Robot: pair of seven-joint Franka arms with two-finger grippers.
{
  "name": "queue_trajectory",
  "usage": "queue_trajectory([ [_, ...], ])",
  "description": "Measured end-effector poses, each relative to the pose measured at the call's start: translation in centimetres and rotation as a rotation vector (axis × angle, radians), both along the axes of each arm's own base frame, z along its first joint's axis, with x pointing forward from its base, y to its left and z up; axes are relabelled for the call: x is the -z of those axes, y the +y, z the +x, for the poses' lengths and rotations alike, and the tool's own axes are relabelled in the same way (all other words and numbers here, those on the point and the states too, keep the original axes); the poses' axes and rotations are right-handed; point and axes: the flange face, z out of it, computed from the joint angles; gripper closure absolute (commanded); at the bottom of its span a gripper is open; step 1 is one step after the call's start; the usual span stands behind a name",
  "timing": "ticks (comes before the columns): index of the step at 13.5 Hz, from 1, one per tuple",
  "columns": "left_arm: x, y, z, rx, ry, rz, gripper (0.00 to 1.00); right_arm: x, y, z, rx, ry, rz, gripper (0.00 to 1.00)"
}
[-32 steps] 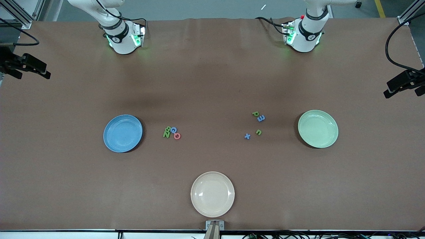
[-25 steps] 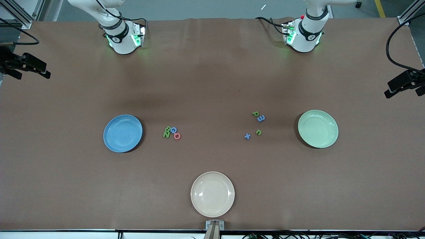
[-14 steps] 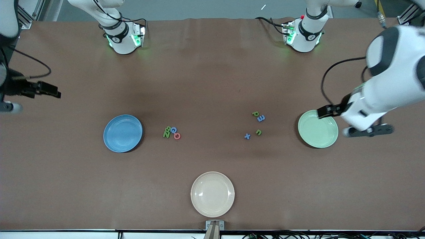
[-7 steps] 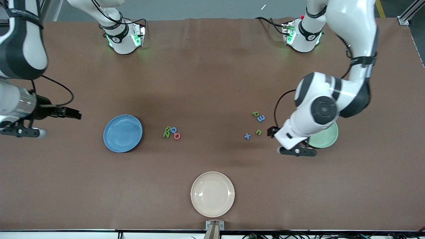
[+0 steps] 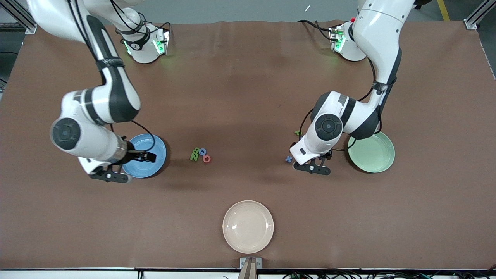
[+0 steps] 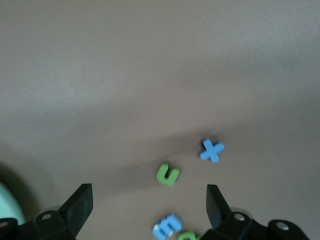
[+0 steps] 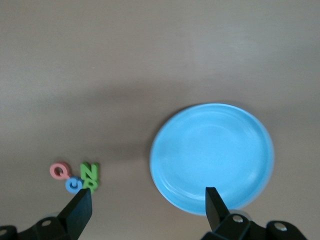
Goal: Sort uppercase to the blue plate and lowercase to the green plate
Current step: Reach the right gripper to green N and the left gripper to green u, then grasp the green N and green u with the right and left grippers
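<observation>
Jaws open on both: left gripper (image 6: 145, 207) over lowercase letters (image 6: 170, 174), right gripper (image 7: 145, 207) over blue plate (image 7: 212, 157).

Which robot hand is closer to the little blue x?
The left gripper: it hangs open over the lowercase letters, right by the blue x. The right gripper is open over the blue plate, toward the right arm's end.

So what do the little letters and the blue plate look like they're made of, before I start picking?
The uppercase letters and lowercase letters look like foam or soft rubber: thick flat die-cut shapes in solid colours, matte, no glare. The blue plate looks like hard glazed ceramic or melamine: smooth, evenly coloured, with a soft sheen along its raised rim. Which of the two cannot be told.
</observation>
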Motion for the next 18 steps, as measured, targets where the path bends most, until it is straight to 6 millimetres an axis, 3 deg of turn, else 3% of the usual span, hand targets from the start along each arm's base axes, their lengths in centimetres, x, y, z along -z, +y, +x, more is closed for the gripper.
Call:
queue_trajectory([
  [1,1.1,0.3,-0.5,0.000,-0.014,-0.008,0.00,1.5,1.5,-0.1,0.006,-0.006,-0.004,0.01],
  [5,4.2,1.2,-2.1,0.004,-0.065,-0.038,0.01,5.8,6.1,-0.6,-0.009,-0.030,-0.010,0.20],
  [9,5.4,1.5,-2.6,0.015,-0.067,-0.040,0.07,9.8,8.5,-1.0,-0.006,-0.048,-0.015,0.26],
  [12,6.6,1.2,-3.3,0.023,-0.046,-0.033,0.18,12.0,10.9,-1.8,-0.002,-0.069,-0.014,0.26],
  [15,7.3,0.7,-3.9,0.033,-0.032,-0.034,0.34,13.9,11.9,-2.9,-0.008,-0.081,-0.015,0.26],
  [18,7.3,0.8,-3.8,0.032,-0.033,-0.035,0.44,15.2,11.4,-3.7,-0.005,-0.077,-0.021,0.34],
])
